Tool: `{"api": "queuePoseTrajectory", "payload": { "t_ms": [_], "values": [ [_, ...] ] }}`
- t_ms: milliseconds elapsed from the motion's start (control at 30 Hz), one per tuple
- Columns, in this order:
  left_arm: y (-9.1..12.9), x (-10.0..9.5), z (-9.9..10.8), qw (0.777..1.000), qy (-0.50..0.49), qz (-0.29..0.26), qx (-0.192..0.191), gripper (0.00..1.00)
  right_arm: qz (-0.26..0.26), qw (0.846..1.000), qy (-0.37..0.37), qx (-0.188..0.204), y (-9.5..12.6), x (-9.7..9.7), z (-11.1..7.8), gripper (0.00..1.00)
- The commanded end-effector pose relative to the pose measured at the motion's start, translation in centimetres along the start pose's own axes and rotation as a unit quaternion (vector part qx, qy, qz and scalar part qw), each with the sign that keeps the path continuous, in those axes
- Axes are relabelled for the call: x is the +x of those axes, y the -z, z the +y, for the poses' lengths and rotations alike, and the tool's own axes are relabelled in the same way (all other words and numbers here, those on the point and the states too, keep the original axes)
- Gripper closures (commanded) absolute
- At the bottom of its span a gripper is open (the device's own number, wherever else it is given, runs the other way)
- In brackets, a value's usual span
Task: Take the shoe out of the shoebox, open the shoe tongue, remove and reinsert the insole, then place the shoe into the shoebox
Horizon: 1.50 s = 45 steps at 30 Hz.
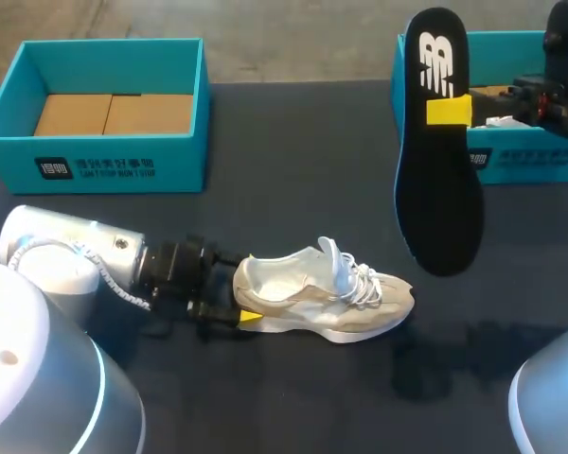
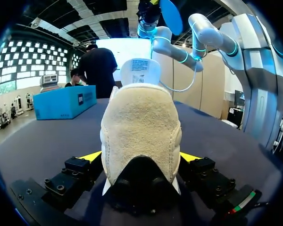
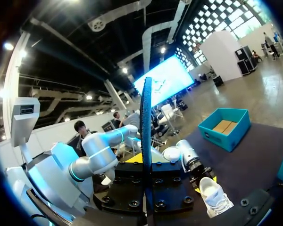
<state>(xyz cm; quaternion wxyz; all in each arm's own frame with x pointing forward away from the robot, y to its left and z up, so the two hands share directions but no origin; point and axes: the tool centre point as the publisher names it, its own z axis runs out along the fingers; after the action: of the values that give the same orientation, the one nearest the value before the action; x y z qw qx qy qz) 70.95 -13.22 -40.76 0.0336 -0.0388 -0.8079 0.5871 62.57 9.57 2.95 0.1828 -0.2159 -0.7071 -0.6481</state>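
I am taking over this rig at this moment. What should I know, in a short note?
Left hand: open around the heel of the shoe, which lies on the table.
Right hand: shut on the insole, held up in the air.
Done: shoe out, tongue open, insole removed.
To do: reinsert the insole, put the shoe into a shoebox.

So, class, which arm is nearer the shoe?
Left. The left arm has its jaws open around the shoe at the heel; the right arm holds the insole aloft by the right shoebox.
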Motion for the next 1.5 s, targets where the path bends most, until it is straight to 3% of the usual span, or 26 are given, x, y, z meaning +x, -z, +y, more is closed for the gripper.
{"api": "queuePoseTrajectory", "payload": {
  "t_ms": [33, 567, 733, 933, 1500],
  "values": [
    [1.2, 0.3, -0.9, 1.0, -0.004, 0.005, -0.024, 0.0, 0.0, 1.0, -0.001, 0.001, -0.1, -0.1, 0.1, 1.0],
    [4.4, -0.2, -1.7, 0.991, -0.013, 0.029, -0.127, 0.0, 0.0, 1.0, -0.001, 0.001, -0.1, -0.1, 0.1, 1.0],
    [5.3, 0.0, -2.4, 0.981, -0.007, 0.048, -0.187, 0.0, 0.0, 1.0, -0.001, 0.001, -0.1, -0.1, 0.1, 1.0],
    [6.7, 0.3, -3.4, 0.94, -0.051, 0.107, -0.32, 0.0, 0.0, 1.0, -0.001, 0.001, -0.1, -0.1, 0.1, 1.0],
    [6.7, 0.3, -3.4, 0.94, -0.051, 0.107, -0.32, 0.0, 0.0, 1.0, -0.001, 0.001, -0.1, -0.1, 0.1, 1.0]
  ]
}}
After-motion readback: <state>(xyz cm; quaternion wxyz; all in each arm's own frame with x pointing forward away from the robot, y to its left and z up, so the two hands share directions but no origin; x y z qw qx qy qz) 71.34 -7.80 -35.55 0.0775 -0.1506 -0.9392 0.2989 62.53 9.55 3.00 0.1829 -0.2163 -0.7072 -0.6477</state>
